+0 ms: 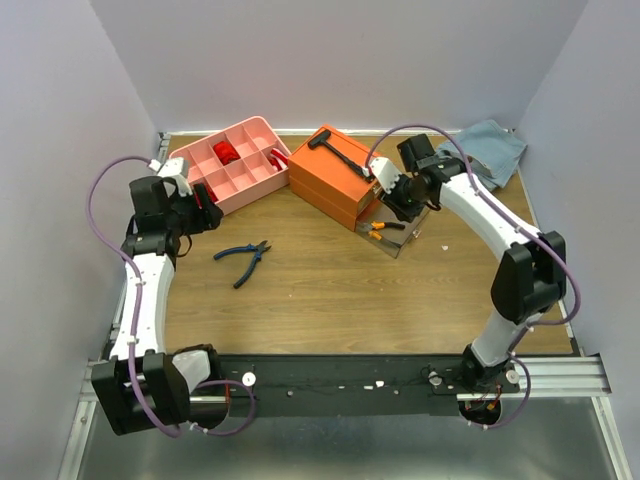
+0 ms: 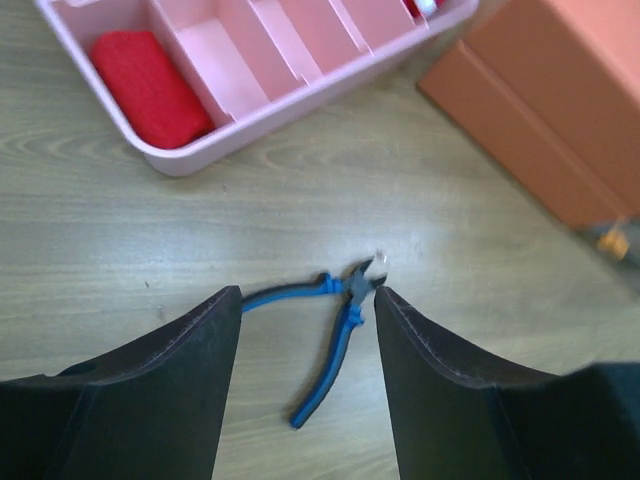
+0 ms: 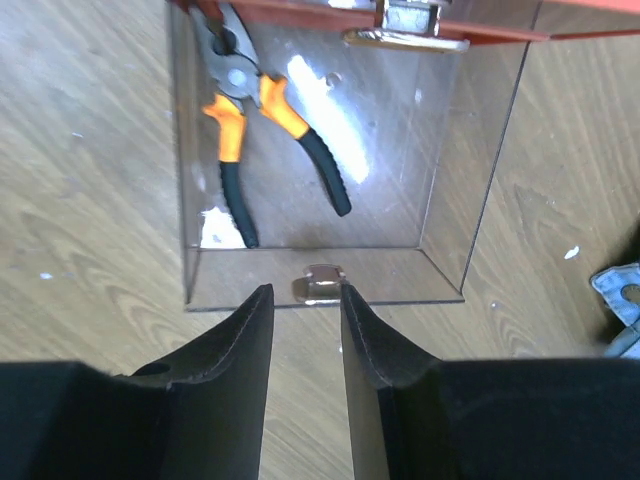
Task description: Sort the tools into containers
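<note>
Blue-handled pliers (image 1: 243, 258) lie with handles spread on the wooden table, in front of the pink divided tray (image 1: 250, 185). In the left wrist view the pliers (image 2: 335, 335) show between and beyond my left gripper (image 2: 308, 295), which hangs open above them and holds nothing. A black hammer (image 1: 335, 155) rests on top of the orange box (image 1: 330, 190). A clear drawer (image 3: 395, 170) is pulled out of that box, with orange-handled pliers (image 3: 260, 130) inside. My right gripper (image 3: 305, 290) is open, its tips in the air above the open drawer.
A red object (image 2: 150, 85) fills one compartment of the pink tray (image 2: 250, 130). A blue-grey cloth (image 1: 490, 150) lies at the back right corner. Grey walls close in the table on three sides. The orange box (image 2: 540, 110) stands right of the tray.
</note>
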Tool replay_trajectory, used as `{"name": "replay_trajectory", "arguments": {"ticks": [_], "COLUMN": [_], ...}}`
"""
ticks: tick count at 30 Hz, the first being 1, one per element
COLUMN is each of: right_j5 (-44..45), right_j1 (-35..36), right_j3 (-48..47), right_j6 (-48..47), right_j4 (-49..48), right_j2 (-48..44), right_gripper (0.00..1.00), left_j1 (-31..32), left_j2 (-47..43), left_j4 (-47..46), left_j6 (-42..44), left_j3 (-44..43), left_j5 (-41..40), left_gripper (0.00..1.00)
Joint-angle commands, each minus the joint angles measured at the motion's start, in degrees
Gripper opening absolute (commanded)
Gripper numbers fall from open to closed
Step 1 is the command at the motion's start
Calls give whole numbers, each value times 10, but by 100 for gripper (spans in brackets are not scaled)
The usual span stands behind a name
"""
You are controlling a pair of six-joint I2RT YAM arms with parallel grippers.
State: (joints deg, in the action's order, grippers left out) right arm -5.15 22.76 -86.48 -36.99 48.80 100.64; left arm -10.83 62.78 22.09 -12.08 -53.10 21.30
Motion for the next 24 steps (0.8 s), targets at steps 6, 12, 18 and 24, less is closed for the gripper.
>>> {"name": "replay_trajectory", "arguments": {"ticks": [6, 12, 18, 24], "right_j5": [-115, -126, -112, -107], "right_j1": [31, 40, 40, 40], "right_j3": [16, 46, 68, 82], "right_j6": [87, 116, 115, 116], "right_j4": [-44, -65, -69, -74], "right_j2": [-98, -132, -161, -172], "right_gripper": [40, 41, 41, 41], "left_j1": [150, 236, 255, 274], "left_j2": [99, 151, 198, 250], "left_j4": [201, 209, 133, 67], "left_j6": [326, 334, 315, 297], "left_j3": [-9, -5, 19, 28], "left_j5": [0, -51, -131, -182], "left_gripper": [65, 65, 63, 56]}}
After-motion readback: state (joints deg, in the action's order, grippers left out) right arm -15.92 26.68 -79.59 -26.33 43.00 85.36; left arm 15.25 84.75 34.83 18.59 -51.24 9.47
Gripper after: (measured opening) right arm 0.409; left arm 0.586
